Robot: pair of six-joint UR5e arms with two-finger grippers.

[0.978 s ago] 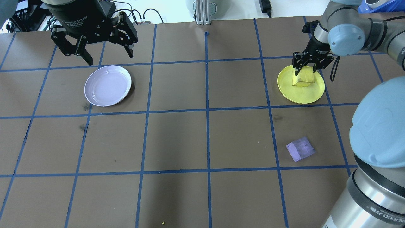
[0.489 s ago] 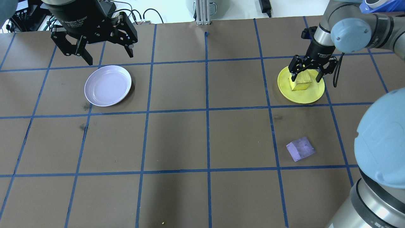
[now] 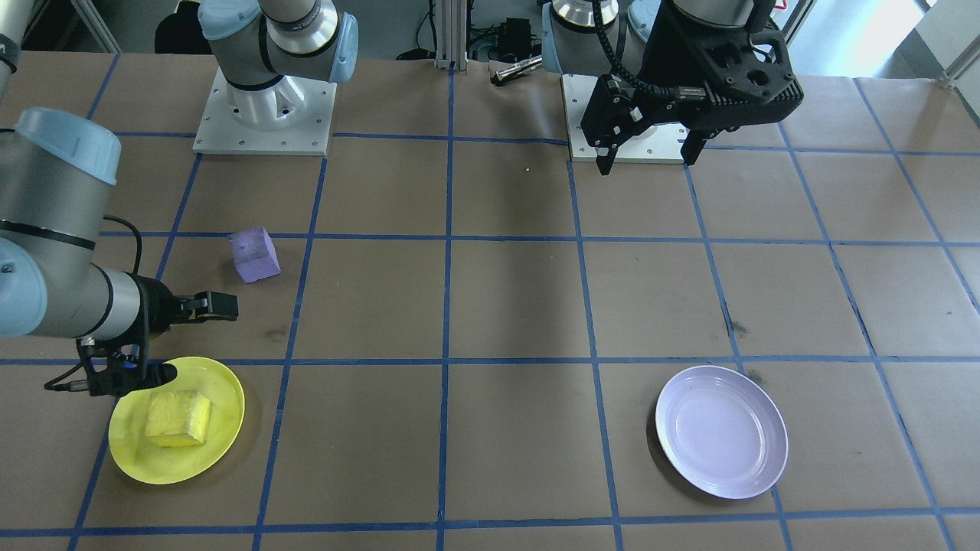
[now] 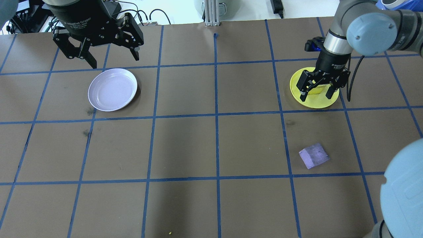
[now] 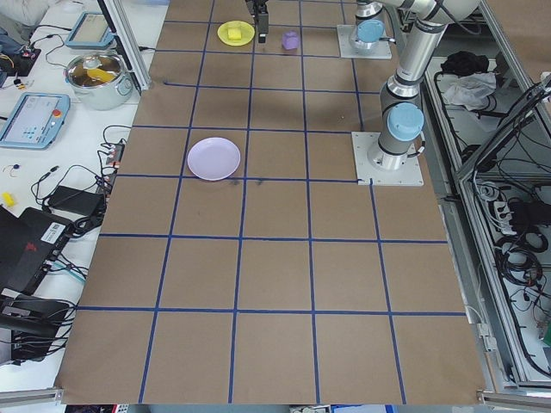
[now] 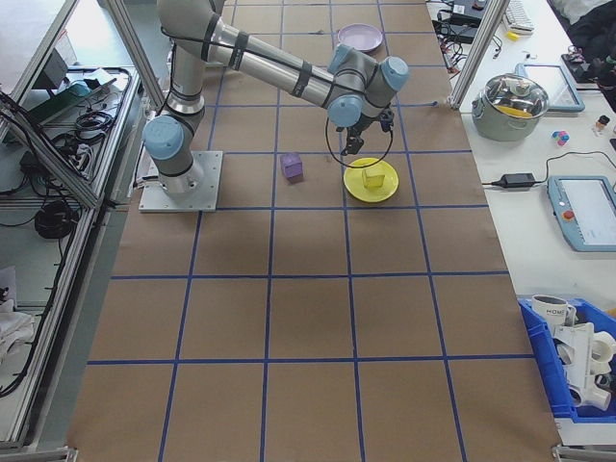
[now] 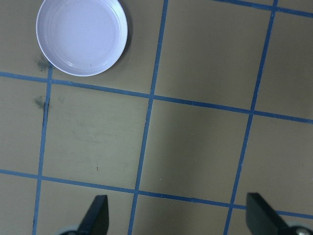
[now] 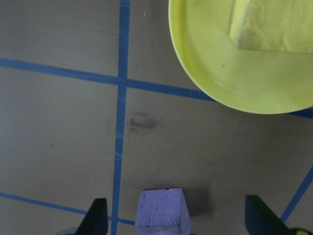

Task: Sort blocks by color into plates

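Observation:
The yellow block [image 3: 178, 418] lies flat in the yellow plate [image 3: 210, 451] at the far right of the table. My right gripper [image 4: 316, 97] hangs open above the plate's near side and holds nothing; in the overhead view its fingers partly cover the yellow block [image 4: 316, 90]. The purple block [image 4: 314, 155] sits on the table closer to the robot, and the right wrist view shows this purple block [image 8: 161, 208] low between the fingers. The lavender plate [image 4: 112, 89] has nothing in it at the far left. My left gripper [image 4: 114, 61] is open, high, on the robot's side of it.
Blue tape lines grid the brown table cover. The two arm bases [image 3: 264, 107] stand at the robot's edge. An aluminium post [image 4: 211, 13] rises at the far edge. A pot [image 5: 96, 73] and tablets lie on a side bench off the table.
The right gripper's fingers have spread off the yellow block, leaving it in the yellow plate, and the gripper has risen and drawn back toward the robot. The left arm has not moved.

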